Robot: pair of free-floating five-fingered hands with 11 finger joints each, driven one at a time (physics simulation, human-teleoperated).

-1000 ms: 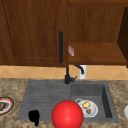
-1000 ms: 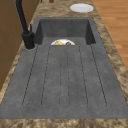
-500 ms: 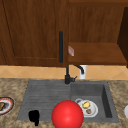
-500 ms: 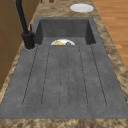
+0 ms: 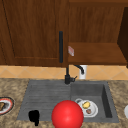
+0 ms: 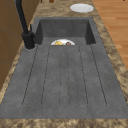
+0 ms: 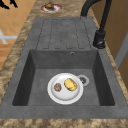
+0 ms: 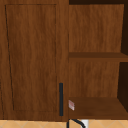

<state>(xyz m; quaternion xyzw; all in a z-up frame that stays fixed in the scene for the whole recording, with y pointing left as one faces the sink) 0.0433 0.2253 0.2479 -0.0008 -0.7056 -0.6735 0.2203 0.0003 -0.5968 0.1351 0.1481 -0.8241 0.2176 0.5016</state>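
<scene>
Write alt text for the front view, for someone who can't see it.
A black robot hand hangs low at the left, over the front edge of a dark grey sink's ribbed draining board, beside a large red ball. In the basin, a round white plate carries yellow and brown food; a black tap stands behind, under brown wooden cabinets.

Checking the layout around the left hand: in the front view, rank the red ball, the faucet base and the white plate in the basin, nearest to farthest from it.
From the left hand:
1. Red ball, just right of it.
2. Faucet base, up behind, at the sink's back edge.
3. White plate, in the basin, beyond the ball.
</scene>
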